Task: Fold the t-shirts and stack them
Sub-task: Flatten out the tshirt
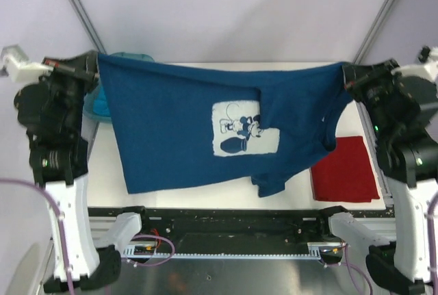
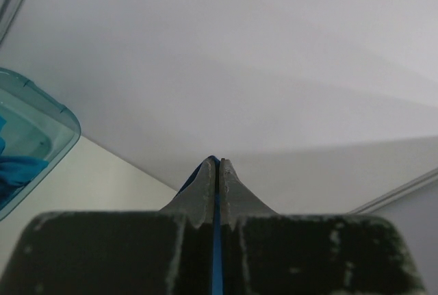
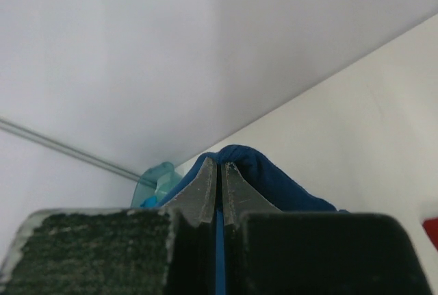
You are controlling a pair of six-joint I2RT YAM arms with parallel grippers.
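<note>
Currently, the left gripper and right gripper are each clamping one end of the navy t-shirt, which is hanging spread between them above the table. The red t-shirt is lying folded at the table's right side. The turquoise t-shirt is sitting inside the teal tub.

a robot lab: aluminium frame, white table.

You have navy shirt hanging spread above counter, top edge pinched between left end effector and right end effector. White cartoon print faces overhead camera; right side bunched, twisted. Red shirt folded flat, counter's near right. Turquoise shirt crumpled in tub, far left.
</note>
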